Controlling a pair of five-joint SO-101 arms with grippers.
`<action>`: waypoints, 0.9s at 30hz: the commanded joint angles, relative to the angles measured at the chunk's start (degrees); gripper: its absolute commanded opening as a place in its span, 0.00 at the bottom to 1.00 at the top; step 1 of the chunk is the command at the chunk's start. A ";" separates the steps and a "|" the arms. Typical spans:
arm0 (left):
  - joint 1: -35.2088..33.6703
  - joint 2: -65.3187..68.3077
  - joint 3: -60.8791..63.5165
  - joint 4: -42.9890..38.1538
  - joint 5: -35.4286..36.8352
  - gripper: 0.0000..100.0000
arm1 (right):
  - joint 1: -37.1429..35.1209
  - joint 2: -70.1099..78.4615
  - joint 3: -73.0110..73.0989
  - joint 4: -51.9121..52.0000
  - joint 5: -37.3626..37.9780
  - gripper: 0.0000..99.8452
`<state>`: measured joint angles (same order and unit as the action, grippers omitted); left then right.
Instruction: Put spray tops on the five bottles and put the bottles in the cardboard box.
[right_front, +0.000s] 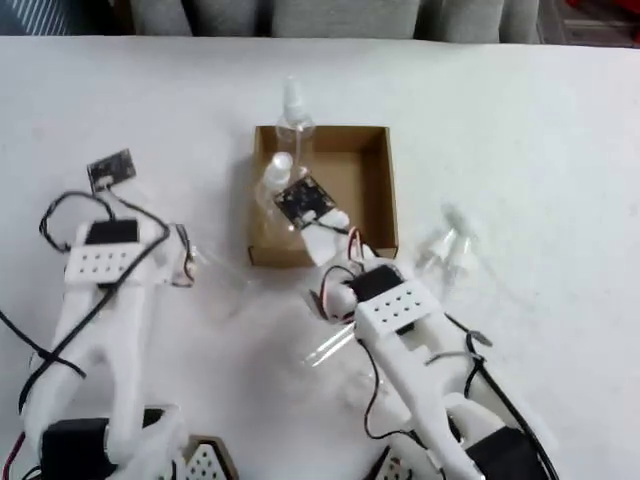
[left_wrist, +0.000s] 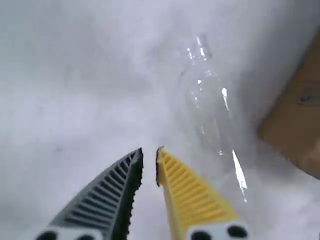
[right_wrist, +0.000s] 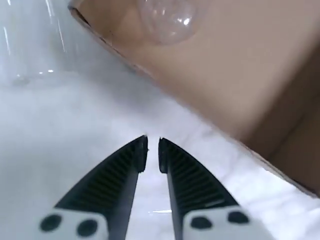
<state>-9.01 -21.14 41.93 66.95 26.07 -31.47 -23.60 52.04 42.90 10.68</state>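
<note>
Two nearly closed pairs of fingers, tips a sliver apart, nothing held: your left gripper (left_wrist: 149, 155) and your right gripper (right_wrist: 153, 145). One cardboard box (right_front: 385, 190) mid-desk (right_front: 520, 130). Two bottles (right_front: 278, 175) inside it. One, spray-topped, stands just inside its far wall. One clear bottle (left_wrist: 210, 100) lies beside the box, ahead of your left gripper. Your right gripper is at the near wall.

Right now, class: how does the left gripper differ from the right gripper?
The left gripper has one grey and one yellow finger; the right gripper has two black ones. The left gripper faces a clear bottle lying down; the right gripper faces the cardboard box. Both are shut and empty.
</note>
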 joint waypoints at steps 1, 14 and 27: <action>4.26 0.13 -12.57 11.16 5.01 0.07 | 0.66 0.22 -2.81 -0.92 0.62 0.02; 5.93 0.57 -20.84 12.84 13.36 0.32 | 0.66 0.75 -2.81 -0.84 0.62 0.02; 5.67 19.12 -25.14 10.20 22.33 0.33 | 0.75 0.84 -2.81 -0.92 0.62 0.02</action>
<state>-3.82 -7.60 21.36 79.60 44.00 -31.47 -22.64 52.04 42.90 10.86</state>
